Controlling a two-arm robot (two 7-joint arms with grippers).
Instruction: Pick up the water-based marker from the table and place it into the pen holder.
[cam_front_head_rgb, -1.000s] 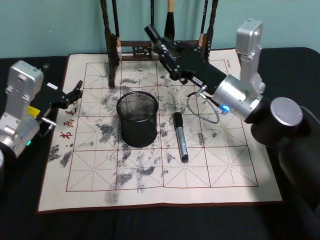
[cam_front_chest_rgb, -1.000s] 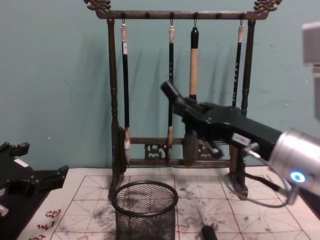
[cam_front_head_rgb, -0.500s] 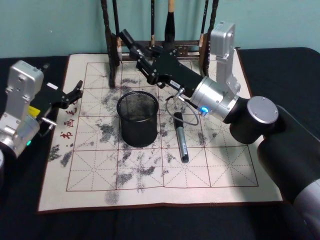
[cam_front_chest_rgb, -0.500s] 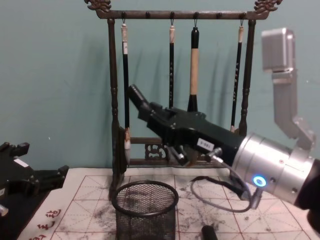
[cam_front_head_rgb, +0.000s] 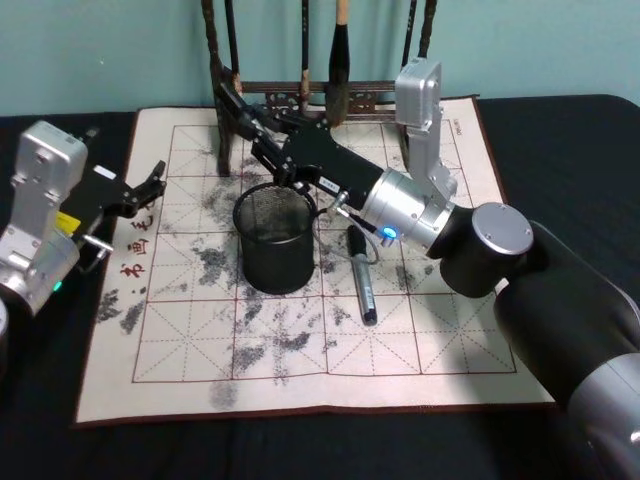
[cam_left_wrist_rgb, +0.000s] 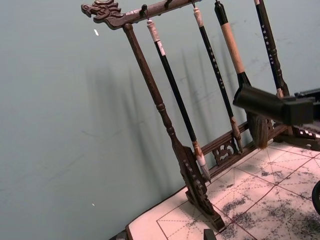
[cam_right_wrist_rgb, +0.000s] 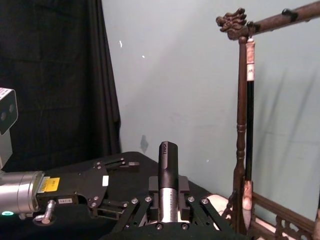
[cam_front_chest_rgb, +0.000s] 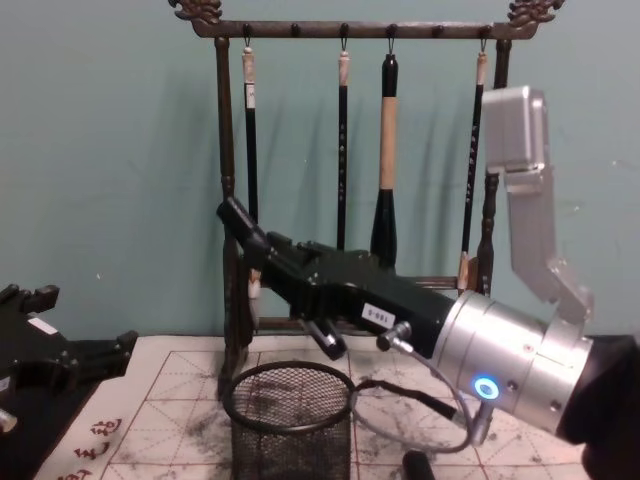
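On the dark table (cam_front_head_rgb: 300, 455) lies a white felt mat (cam_front_head_rgb: 300, 375) with red grid lines and grey ink stains. The left gripper (cam_front_head_rgb: 152, 186) hangs over the mat's left edge, its fingers spread apart with nothing between them. Near the mat's middle stands the black mesh pen holder (cam_front_head_rgb: 272, 268), and just to its right a second marker (cam_front_head_rgb: 361, 277) lies flat on the mat, clear of the cup. The right gripper (cam_front_head_rgb: 264, 137) reaches in from the right and hovers above the pen holder's far rim. Its fingers are pressed onto the water-based marker (cam_front_chest_rgb: 236, 220), which is tilted up with its dark end pointing far and left, in the air above the cup and not inside it. Behind, at the mat's far edge, stands the bronze-coloured brush rack (cam_front_chest_rgb: 360, 29) with four brushes (cam_front_chest_rgb: 387, 130) hanging from its bar.
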